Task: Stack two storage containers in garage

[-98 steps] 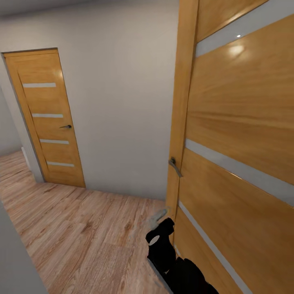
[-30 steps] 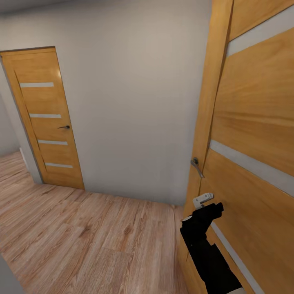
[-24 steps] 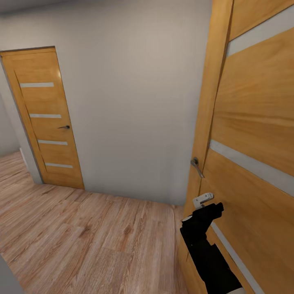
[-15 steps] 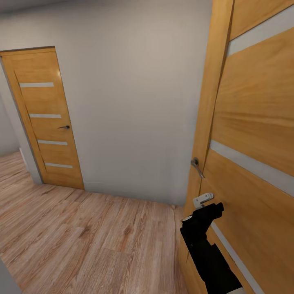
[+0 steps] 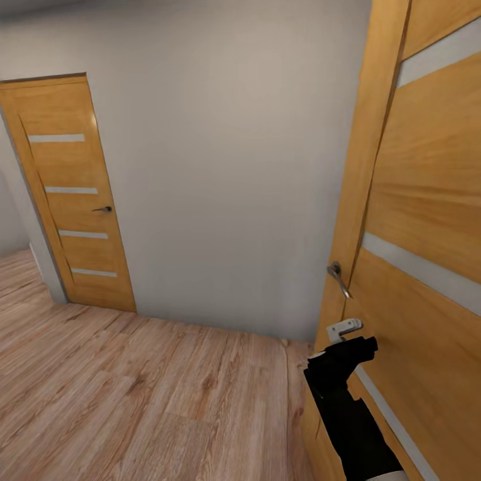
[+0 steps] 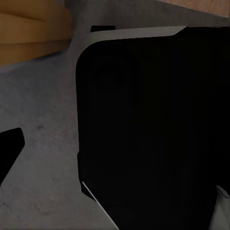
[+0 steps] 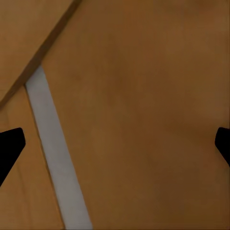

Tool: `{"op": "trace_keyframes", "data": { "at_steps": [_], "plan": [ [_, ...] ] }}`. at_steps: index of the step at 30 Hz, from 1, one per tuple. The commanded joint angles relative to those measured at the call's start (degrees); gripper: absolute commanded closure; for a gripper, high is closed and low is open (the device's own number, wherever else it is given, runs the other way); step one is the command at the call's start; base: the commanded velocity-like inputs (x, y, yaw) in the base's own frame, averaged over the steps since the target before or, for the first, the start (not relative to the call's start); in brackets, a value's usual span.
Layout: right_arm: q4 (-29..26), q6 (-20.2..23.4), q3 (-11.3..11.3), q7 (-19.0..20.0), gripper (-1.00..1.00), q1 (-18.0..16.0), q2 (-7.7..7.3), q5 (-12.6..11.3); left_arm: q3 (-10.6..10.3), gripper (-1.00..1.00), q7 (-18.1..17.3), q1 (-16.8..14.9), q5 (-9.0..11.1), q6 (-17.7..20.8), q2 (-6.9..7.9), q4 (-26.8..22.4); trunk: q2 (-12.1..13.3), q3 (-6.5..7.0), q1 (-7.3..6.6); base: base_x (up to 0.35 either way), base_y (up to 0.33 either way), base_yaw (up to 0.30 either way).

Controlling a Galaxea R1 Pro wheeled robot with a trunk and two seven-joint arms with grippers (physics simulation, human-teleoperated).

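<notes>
R gripper [image 5: 347, 327] up against near door [image 5: 427, 220] just below handle [image 5: 338, 278], fingers [image 7: 10, 146] spread wide, holding nothing, L gripper state can't tell, far door [image 5: 70, 194] shut, wood floor [image 5: 133, 394], grey wall [image 5: 220, 167], no bins visible.

Wooden door panel [image 7: 143, 120] with pale strip [image 7: 55, 158], pincer fingertips [image 7: 9, 146] wide apart.

Near door [image 5: 427, 220]: we see glossy honey wood with matt pale strips.
Handle [image 5: 338, 278]: we note shiny grey metal.
Floor [image 5: 133, 394]: we see matt grained planks.
Wall [image 5: 227, 167]: smooth, matt grey.
</notes>
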Motion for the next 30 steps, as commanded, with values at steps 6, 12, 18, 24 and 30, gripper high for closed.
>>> {"op": "trace_keyframes", "data": {
  "at_steps": [6, 12, 18, 24, 30],
  "plan": [
    [0.0, 0.4, -0.1, -0.4, -1.0, -0.1, -0.04, 0.5, 0.0, -1.0, 0.0, 0.0, 0.0, -0.1, 0.0, 0.0, 0.0, -0.07, 0.01, 0.016, 0.0, 0.0],
    [0.0, 0.4, -0.2, -0.4, -1.0, -0.1, -0.05, 0.5, 0.0, -1.0, 0.0, 0.0, 0.0, -0.1, 0.0, 0.0, 0.0, -0.07, 0.01, 0.001, 0.0, 0.0],
    [0.0, 0.4, -1.9, -0.4, -1.0, -0.1, -0.05, 0.5, 0.0, -1.0, 0.0, 0.0, 0.0, -0.1, 0.0, 0.0, 0.0, -0.07, 0.01, 0.024, 0.0, 0.0],
    [0.0, 0.4, -2.6, -0.4, -1.0, -0.1, -0.05, 0.5, 0.1, -1.0, 0.0, 0.0, 0.1, -0.1, 0.0, 0.0, 0.0, -0.07, 0.01, 0.198, 0.0, 0.0],
    [0.0, 0.4, -2.8, -0.4, -1.0, 0.0, -0.04, 0.5, 0.0, -1.0, 0.0, 0.0, 0.1, -0.1, 0.0, 0.0, 0.0, -0.07, 0.01, 0.062, 0.0, 0.0]
  ]
}}
